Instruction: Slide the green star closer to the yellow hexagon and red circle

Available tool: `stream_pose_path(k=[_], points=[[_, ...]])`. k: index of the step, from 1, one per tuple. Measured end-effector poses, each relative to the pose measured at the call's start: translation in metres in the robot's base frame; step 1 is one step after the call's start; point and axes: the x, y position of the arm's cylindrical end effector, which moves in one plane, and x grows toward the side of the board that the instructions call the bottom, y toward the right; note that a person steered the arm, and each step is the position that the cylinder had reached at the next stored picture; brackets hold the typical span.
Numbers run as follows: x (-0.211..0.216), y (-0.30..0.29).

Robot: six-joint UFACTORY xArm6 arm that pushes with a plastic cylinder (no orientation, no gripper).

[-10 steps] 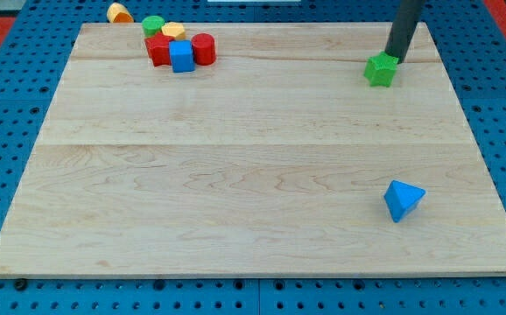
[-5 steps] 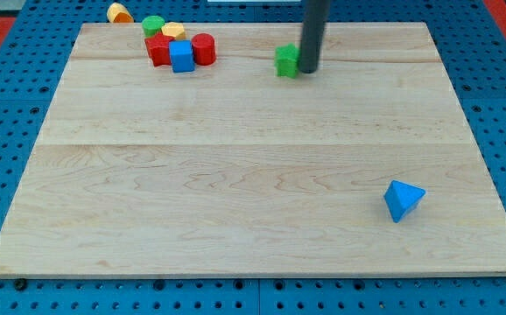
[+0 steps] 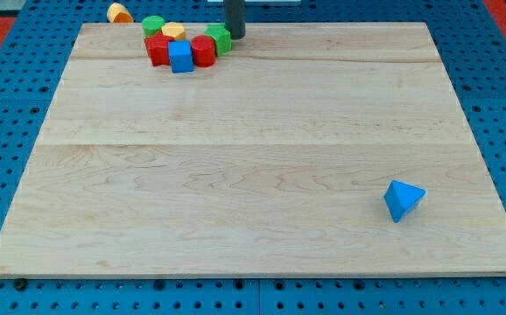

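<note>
The green star [image 3: 219, 38] sits near the view's top left, touching the red circle [image 3: 202, 51] on that block's upper right. The yellow hexagon [image 3: 173, 31] lies just left of them, behind a red block [image 3: 158, 51] and a blue block [image 3: 181, 57]. My tip [image 3: 235, 35] stands right against the green star's right side.
A green round block [image 3: 153, 24] sits at the cluster's top left. An orange block [image 3: 119, 13] lies off the board's top-left corner. A blue triangle [image 3: 403, 199] lies alone at the view's lower right.
My tip has swept left along the top of the board, pushing the green star from the upper right across to the red circle in the cluster.
</note>
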Motion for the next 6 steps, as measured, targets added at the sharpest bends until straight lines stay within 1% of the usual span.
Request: stream_pose_path(k=[1,2,3,4,6], points=[[0.028,0.042],[0.029,0.017],[0.018,-0.008],[0.005,-0.02],[0.005,-0.037]])
